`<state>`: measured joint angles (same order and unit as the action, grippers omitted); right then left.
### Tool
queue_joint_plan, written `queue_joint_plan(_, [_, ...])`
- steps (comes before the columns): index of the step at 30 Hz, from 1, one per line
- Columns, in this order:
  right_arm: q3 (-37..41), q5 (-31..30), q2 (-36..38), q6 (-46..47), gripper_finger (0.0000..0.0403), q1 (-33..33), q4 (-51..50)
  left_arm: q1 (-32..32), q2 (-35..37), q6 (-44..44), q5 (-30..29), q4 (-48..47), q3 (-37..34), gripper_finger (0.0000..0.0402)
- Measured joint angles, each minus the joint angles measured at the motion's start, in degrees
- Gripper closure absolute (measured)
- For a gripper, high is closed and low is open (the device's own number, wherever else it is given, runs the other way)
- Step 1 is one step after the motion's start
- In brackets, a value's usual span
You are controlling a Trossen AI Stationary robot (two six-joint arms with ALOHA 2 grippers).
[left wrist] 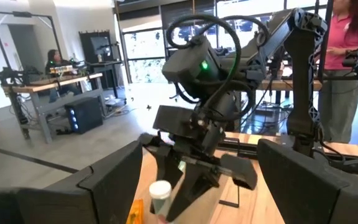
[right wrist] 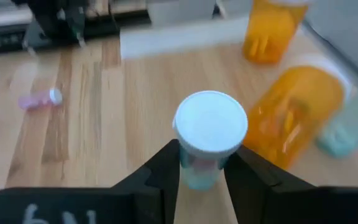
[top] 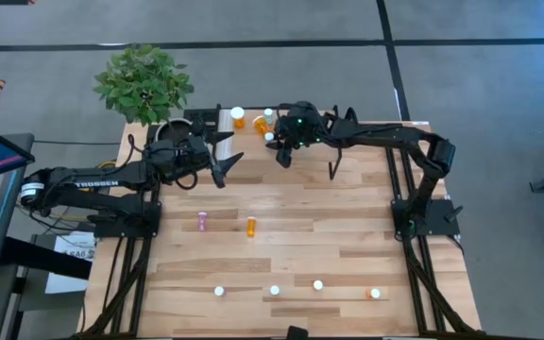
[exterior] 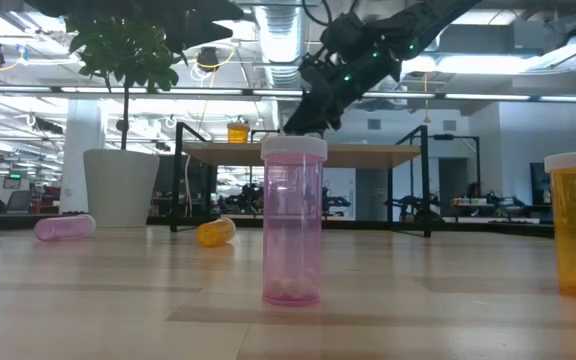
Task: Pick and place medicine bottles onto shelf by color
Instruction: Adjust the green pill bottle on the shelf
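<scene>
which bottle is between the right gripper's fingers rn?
The small white-capped, pale teal bottle, upright between the right gripper fingers; the orange bottles beside it are untouched.

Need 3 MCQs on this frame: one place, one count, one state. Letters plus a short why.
1. Where is the right tool?
A. at the table's front edge
B. over the shelf at the table's back
C. beside the plant

2. How many bottles stand along the front of the table?
A. two
B. four
C. six

3. How does the pink bottle at mid-table sit?
A. upright
B. lying on its side
C. held in a tool

Answers:
1 B, the high view shows the tool above the shelf.
2 B, four white caps in a row there.
3 B, it lies flat on the wood, nothing touching it.
</scene>
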<state>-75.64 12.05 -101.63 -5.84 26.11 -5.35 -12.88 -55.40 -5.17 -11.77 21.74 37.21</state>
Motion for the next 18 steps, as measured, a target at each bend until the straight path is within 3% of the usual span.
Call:
queue_joint_plan(11, [0.16, -0.04, 2.7, -0.37, 0.027, 1.46, -6.44, -0.02, 0.0, 0.05, -0.02, -0.01, 0.0, 0.0095])
queue_joint_plan(18, [6.86, 0.01, 7.79, 0.64, 0.0272, 2.12, -1.72, -0.02, 0.0, 0.09, 0.0, -0.2, 0.0, 0.0095])
